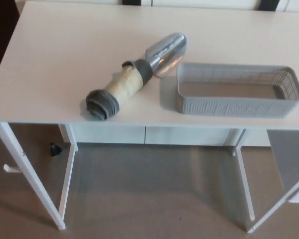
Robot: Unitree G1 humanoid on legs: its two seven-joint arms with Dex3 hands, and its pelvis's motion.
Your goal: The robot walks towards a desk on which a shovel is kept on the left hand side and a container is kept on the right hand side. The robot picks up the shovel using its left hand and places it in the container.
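The shovel [134, 79] lies on the white worktop [55, 59], its metal scoop just beside the grey container [237, 105] to its right. Neither hand shows, so their fingers cannot be judged.

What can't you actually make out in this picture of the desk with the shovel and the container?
All in the head view:
- Both robot hands: not in view, so whether they are open or shut cannot be told.
- Underside of the shovel: hidden by its own body against the desk.
- Outer far wall of the container: hidden behind its rim.
- Small dark object on the floor: too small to identify.
- Desk's right end: cut off by the right edge.
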